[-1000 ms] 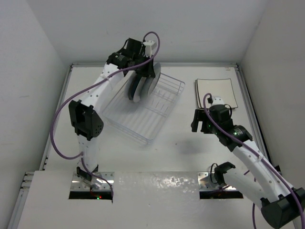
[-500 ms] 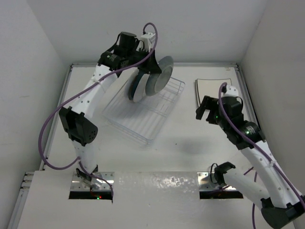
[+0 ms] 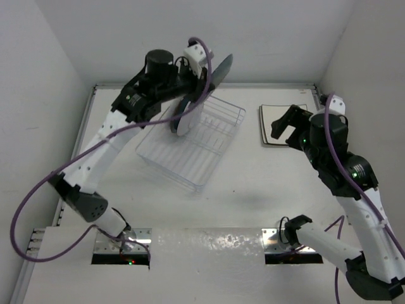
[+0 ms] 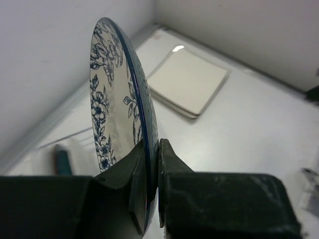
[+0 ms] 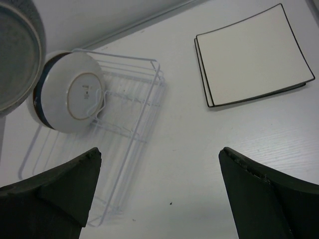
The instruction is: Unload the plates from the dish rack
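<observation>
A round white plate with a blue floral pattern (image 4: 112, 89) is pinched by its rim in my shut left gripper (image 4: 152, 164). It stands on edge above the dish rack's far end (image 3: 218, 68), ahead of the left gripper's fingertips. Another round plate (image 5: 70, 94), white underside with a dark blue rim, stands upright in the white wire dish rack (image 5: 142, 112) on the table (image 3: 196, 142). Two square cream plates (image 5: 251, 57) lie stacked at the back right. My right gripper (image 5: 159, 169) hovers high and open with nothing in it, over the stack's near edge (image 3: 286, 125).
White walls close in the table on the left, back and right. A raised lip runs along the table's back edge (image 3: 266, 85). Bare table surface (image 3: 253, 183) lies between the rack and the right arm's base.
The left arm has lifted the blue floral plate up out of the rack and toward the back wall. The right arm has risen and swung right, its jaws spreading wider.
</observation>
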Robot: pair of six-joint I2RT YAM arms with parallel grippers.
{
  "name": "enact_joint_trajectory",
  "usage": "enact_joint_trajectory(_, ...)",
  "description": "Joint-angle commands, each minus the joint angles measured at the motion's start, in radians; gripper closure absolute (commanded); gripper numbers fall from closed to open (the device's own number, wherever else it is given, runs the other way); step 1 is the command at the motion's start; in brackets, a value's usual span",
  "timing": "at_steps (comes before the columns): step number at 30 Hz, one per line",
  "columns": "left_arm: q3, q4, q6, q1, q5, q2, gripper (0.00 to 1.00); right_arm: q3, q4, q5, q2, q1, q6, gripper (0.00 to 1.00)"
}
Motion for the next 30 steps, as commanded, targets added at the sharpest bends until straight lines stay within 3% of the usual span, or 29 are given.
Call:
enact_joint_trajectory(1,-0.089,0.245,0.293,-0.149,-0.31,-0.178,1.0,0.06,-0.04,0.038,-0.022,-0.004,0.024,0.01)
enact_joint_trajectory(5,-0.32,0.376,0.567,-0.421,-0.818,-0.297,1.0,0.06,-0.065,0.022,-0.032,-0.005,0.018,0.01)
enact_joint_trajectory(7,-0.431,0.465,0.744,-0.576,-0.983,-0.325,1.0,0.057,-0.044,-0.058,-0.032,-0.004,0.008,0.01)
enact_joint_trajectory(8,-0.544,0.57,0.808,-0.611,-1.128,-0.337,1.0,0.063,-0.039,-0.093,-0.026,-0.004,0.004,0.01)
enact_joint_trajectory(10,-0.706,0.734,0.965,-0.696,-1.255,-0.36,1.0,0.105,-0.033,-0.208,0.007,-0.004,-0.007,0.01)
enact_joint_trajectory(16,-0.897,0.82,1.053,-0.851,-1.361,-0.373,1.0,0.134,0.015,-0.397,0.034,-0.005,0.004,0.01)
enact_joint_trajectory(24,-1.005,1.025,1.165,-0.967,-1.415,-0.344,1.0,-0.068,0.12,-0.598,0.093,-0.005,-0.042,0.05)
enact_joint_trajectory(28,-1.039,1.084,1.182,-1.001,-1.41,-0.333,1.0,-0.113,0.174,-0.629,0.113,-0.005,-0.056,0.09)
enact_joint_trajectory(30,-1.057,1.09,1.172,-1.013,-1.404,-0.333,1.0,-0.144,0.205,-0.644,0.106,-0.004,-0.047,0.17)
